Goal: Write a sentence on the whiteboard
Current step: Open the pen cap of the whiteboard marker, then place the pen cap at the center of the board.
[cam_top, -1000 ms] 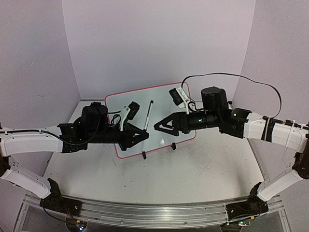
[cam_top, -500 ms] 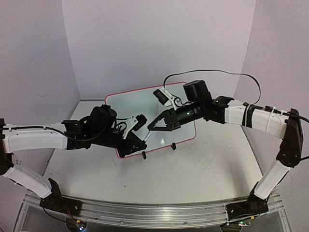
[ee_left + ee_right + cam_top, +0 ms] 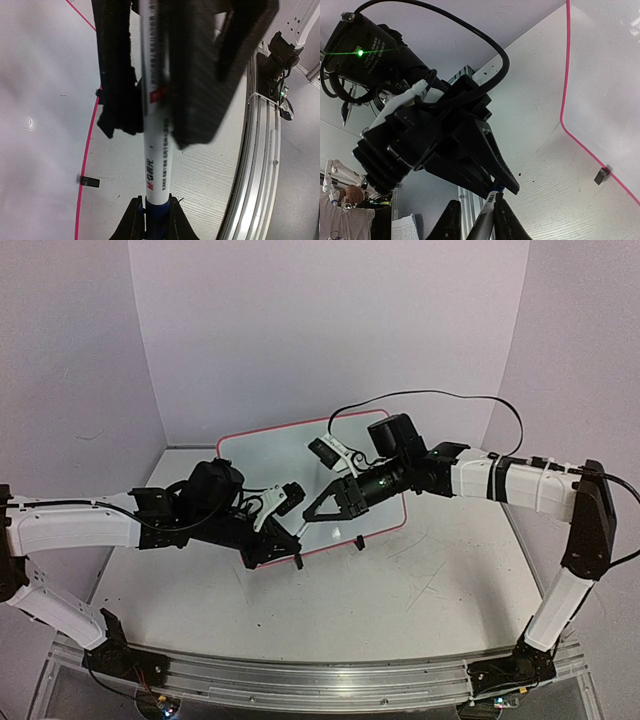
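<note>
Marker (image 3: pixel 155 170) clamped by left gripper (image 3: pixel 156 131), right gripper (image 3: pixel 486 207) seemingly pinching cap (image 3: pixel 154 217), indistinct overhead

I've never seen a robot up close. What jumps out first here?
Two black grippers meet nose to nose over the front edge of the red-rimmed whiteboard. They share one white marker: the left gripper clamps its blue end, and the right gripper is at the other end.
</note>
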`<state>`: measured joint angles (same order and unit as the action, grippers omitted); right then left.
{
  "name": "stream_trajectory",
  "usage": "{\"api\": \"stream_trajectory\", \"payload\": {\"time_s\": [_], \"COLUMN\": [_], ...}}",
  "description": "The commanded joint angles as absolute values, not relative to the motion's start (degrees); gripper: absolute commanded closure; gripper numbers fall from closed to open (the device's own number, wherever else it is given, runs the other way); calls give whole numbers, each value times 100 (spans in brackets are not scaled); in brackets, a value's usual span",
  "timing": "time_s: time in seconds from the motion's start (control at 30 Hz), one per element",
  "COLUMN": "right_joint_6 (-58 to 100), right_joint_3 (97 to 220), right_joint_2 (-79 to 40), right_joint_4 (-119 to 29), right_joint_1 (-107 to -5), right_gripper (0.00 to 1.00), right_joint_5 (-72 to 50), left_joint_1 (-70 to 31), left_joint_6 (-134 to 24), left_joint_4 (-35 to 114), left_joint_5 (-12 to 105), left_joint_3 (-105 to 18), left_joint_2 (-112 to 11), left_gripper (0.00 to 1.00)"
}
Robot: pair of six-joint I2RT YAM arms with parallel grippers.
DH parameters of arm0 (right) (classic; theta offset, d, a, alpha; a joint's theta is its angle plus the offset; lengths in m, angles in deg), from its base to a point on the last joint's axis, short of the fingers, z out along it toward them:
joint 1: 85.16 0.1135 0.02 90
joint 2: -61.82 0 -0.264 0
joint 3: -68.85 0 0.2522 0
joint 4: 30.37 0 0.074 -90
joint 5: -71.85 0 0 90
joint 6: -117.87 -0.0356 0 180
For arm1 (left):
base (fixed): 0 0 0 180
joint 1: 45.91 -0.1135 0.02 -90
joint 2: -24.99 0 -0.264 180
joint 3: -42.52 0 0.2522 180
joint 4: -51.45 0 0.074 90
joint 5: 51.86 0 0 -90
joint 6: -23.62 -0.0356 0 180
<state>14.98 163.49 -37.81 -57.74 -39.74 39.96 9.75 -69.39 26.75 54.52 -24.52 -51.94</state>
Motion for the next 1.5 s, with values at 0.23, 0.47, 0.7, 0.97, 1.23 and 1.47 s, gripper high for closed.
{"api": "stream_trajectory", "payload": {"time_s": [0.23,0.47,0.7,0.97,1.23,1.47], "right_joint_6": [1878,1593,1239,1444,1795,1776], "right_joint_3": [16176,15434,14994,14741,15113,15370], "right_joint_2": [-3376,-2211,-1388,-573,-1422,-1934], "right_joint_4": [-5720,-5457,-5197,-5273,-4949,-4598], "right_joint_1": [-4052,-4845,-5188,-5189,-4096,-4003], "right_gripper": [100,100,100,100,100,100], "right_joint_5": [3516,3489,3397,1623,652,966], "left_joint_1": [965,892,886,667,-943,-1989], "left_joint_6": [-7107,-7305,-7066,-4378,-1802,-2274], "left_joint_4": [2409,1945,1941,2008,582,926], "left_joint_5": [5255,4743,4509,2317,2081,3234], "left_joint_3": [-2684,-2206,-1981,-1590,-1025,-790], "left_joint_2": [-5148,-5008,-4443,-3148,-3228,-4576], "left_gripper": [100,100,100,100,100,100]}}
